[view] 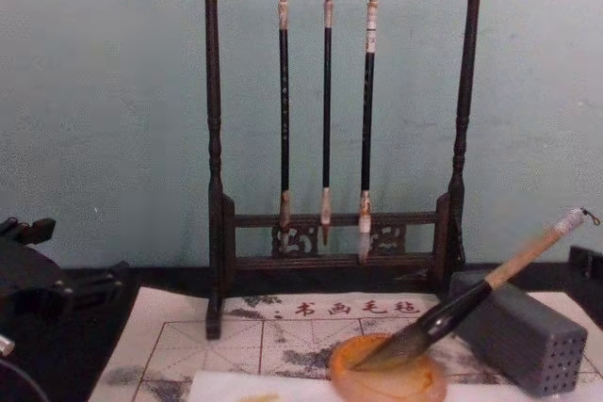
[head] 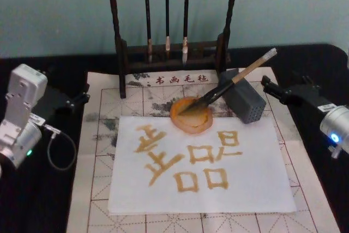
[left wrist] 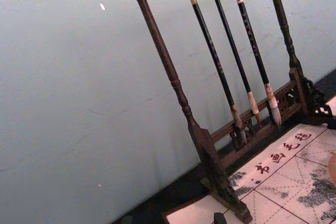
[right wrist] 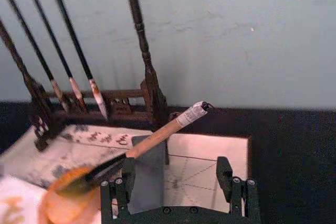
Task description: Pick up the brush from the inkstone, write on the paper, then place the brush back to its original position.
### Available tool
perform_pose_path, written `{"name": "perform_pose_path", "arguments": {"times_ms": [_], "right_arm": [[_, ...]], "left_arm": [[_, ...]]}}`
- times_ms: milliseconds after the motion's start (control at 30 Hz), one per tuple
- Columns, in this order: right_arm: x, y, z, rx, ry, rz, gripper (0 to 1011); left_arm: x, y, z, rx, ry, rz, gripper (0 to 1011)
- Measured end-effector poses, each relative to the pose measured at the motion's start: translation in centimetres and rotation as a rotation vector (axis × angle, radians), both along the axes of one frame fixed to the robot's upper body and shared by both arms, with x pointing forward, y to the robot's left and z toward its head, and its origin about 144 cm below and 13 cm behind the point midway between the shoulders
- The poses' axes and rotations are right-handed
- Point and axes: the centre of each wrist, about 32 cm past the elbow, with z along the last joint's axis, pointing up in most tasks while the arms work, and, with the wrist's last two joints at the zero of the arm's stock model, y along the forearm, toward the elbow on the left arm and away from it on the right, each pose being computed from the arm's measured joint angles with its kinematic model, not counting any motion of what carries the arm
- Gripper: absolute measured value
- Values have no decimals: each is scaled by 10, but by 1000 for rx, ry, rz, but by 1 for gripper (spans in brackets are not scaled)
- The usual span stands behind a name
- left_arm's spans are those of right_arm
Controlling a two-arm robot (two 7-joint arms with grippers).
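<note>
**Brush lying in the dish, page full of writing**

The large calligraphy brush with the tan wooden handle and dark pointed tip (head: pixel 232 83) lies at a slant. Its bristles rest in the round, shallow orange-amber dish that serves as inkstone (head: pixel 188 127), and its handle leans across the top of the grey rectangular block with small holes (head: pixel 248 103). The whitish capped end pokes up and out past the block toward the robot's right. Nothing is holding the brush.

Just in front of the dish, and touching its near edge, is the plain white sheet of paper (head: pixel 262 189). It carries several bold amber characters (head: pixel 185 162) spread across its middle. Even so, I would say the writing is still to come and the brush is still lying where it belongs. The right arm has yet to grasp the brush, write and put it back.

The right end effector (right wrist: pixel 176 191) hangs just beyond the grey block on the right side. Its two fingers are spread wide with nothing between them, pointing toward the brush handle but clear of it. The left end effector (head: pixel 76 101) sits well apart at the left edge of the beige felt mat with the red grid (head: pixel 98 189). It is spread wide open.

Behind it all, on the black tabletop (head: pixel 32 200), stands the dark wooden rack (view: pixel 215 138) with three thin black-handled brushes (view: pixel 327 110) hanging from it, untouched.
</note>
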Motion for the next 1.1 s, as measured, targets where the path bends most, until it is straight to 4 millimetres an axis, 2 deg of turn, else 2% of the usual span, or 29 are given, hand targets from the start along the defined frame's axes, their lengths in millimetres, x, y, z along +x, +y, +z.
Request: {"name": "perform_pose_path", "arguments": {"times_ms": [433, 1100], "right_arm": [[16, 11, 6, 344, 179, -52, 1000], [41, 32, 7, 531, 296, -128, 1000]], "left_arm": [[0, 0, 0, 0, 0, 0, 1001], [0, 0, 0, 0, 0, 0, 1001]]}}
